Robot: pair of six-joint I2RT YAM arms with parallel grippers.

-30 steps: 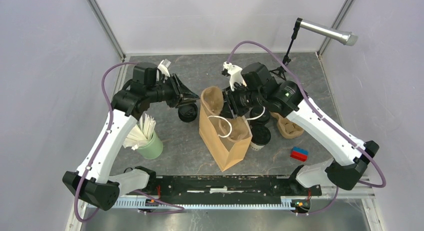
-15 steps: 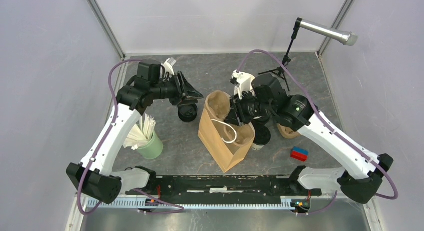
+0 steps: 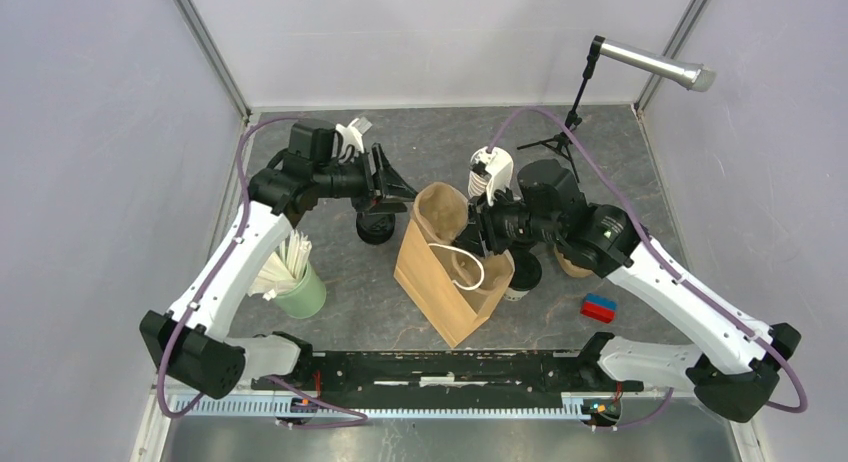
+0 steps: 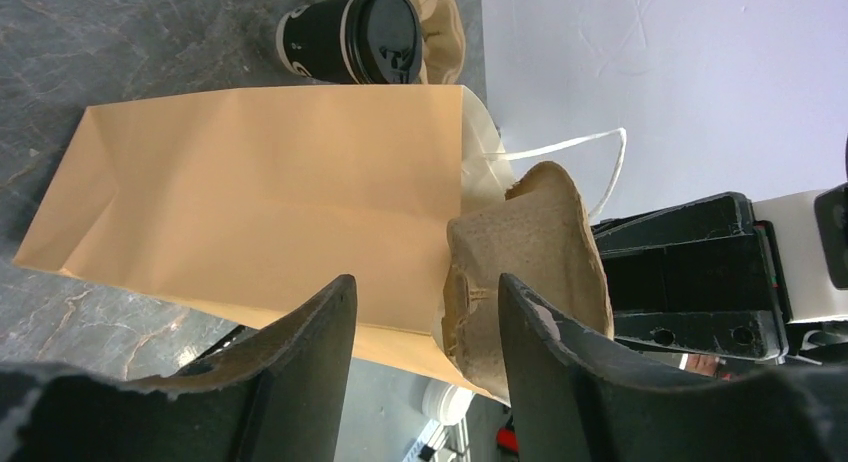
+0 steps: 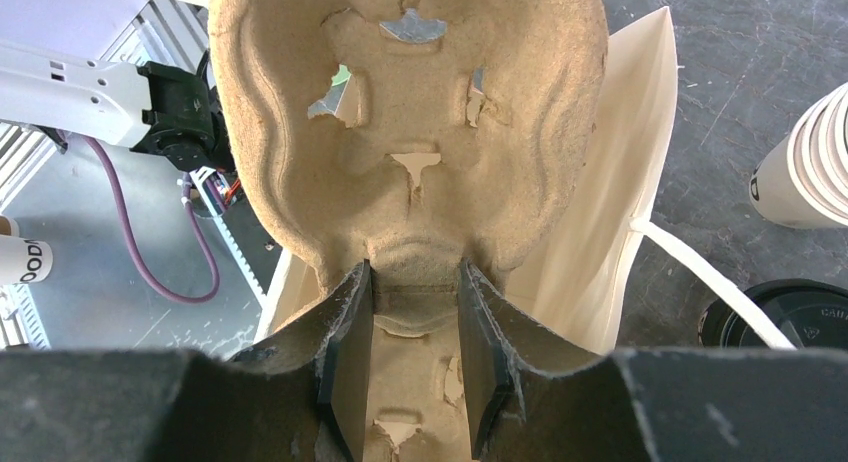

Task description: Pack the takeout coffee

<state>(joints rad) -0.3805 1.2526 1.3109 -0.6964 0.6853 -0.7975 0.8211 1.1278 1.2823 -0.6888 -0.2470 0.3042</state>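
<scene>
1. Clamping pulp tray with right gripper, upright in mouth of bag.
2. Hovering with left gripper spread open and empty, just left of bag.
3. Standing on worktop, outside bag: lidded cup below left gripper, second cup at bag's right.

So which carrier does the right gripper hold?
The carrier at the bag mouth, pinched in the right gripper; the other carrier lies on the table right of the bag.
</scene>
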